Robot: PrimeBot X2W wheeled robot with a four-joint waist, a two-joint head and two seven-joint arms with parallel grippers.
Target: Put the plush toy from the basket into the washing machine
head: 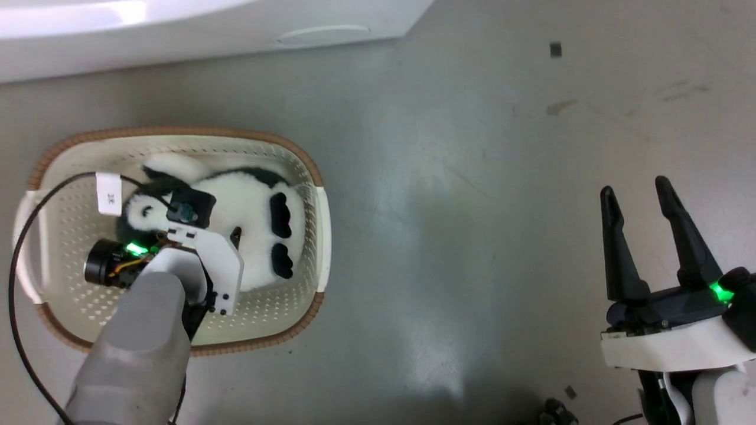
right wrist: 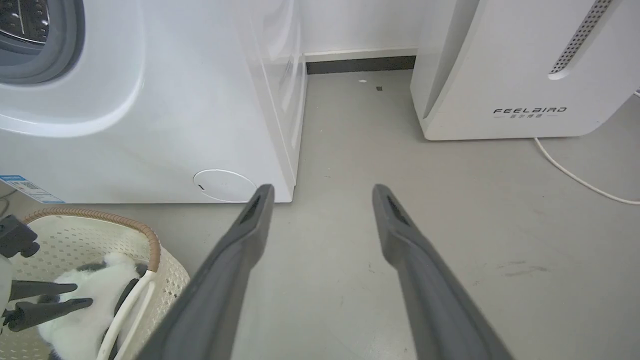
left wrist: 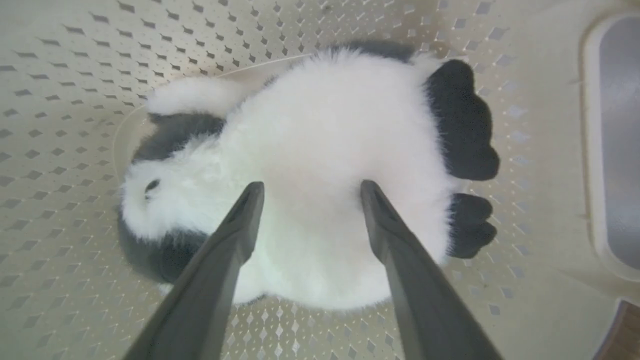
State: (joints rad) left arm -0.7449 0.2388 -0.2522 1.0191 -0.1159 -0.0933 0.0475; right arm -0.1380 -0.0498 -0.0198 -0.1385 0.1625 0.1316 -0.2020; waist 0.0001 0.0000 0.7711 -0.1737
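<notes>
The plush toy (head: 254,195), a fluffy white panda with black limbs, lies in the basket (head: 177,131) on the floor at the left. My left arm reaches down into the basket. In the left wrist view my left gripper (left wrist: 311,192) is open, its two fingers spread over the plush toy's (left wrist: 325,125) white body, tips still above the fur. The right wrist view shows the left gripper (right wrist: 82,295) from the side, above the plush toy (right wrist: 95,320). My right gripper (head: 635,188) hangs open and empty over bare floor at the right. The washing machine (right wrist: 150,100) stands just behind the basket (right wrist: 150,240), its grey porthole gasket (right wrist: 40,55) showing.
A white boxy FEELBIRD appliance (right wrist: 525,70) stands to the right of the washer, with a white cord (right wrist: 575,175) on the floor. A black cable (head: 18,265) loops from my left arm past the basket's left side. Grey floor (head: 443,206) lies between the basket and my right gripper.
</notes>
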